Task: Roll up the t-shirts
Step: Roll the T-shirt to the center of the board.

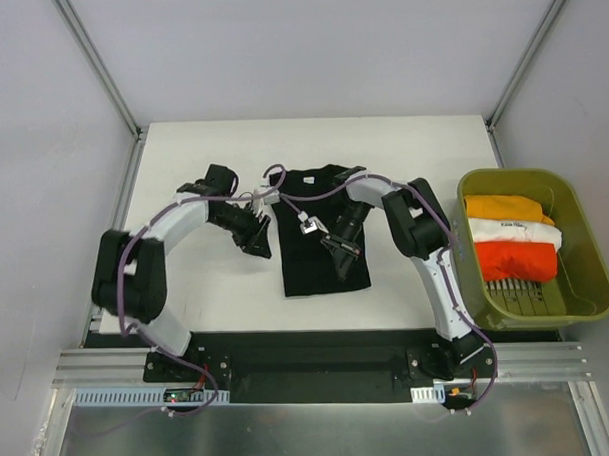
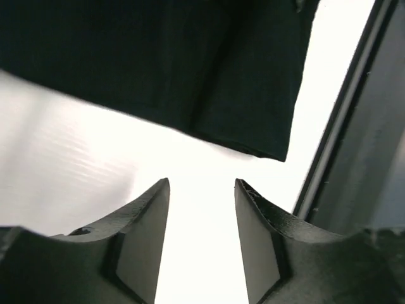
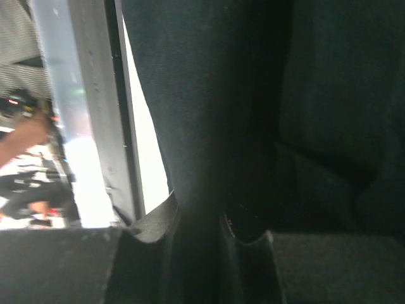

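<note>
On white table (image 1: 207, 291), soft black t-shirt (image 1: 311, 263) folded rectangular, left gripper (image 1: 257, 245) parted beside it, right gripper (image 1: 343, 252) pinching its cloth

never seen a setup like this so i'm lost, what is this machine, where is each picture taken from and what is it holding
These are two robot arms bolted at the near edge of a white table, each ending in a two-finger gripper. The wide picture comes from a fixed camera overhead. The other two come from cameras on the wrists, so each shows its own arm's fingers up close.

A black shirt lies on the table. At the right, a bin holds an orange bundle, a white bundle and a red-orange bundle.

The left gripper is open and empty, beside the shirt without touching it. The right gripper is pinching the black shirt's cloth.
</note>
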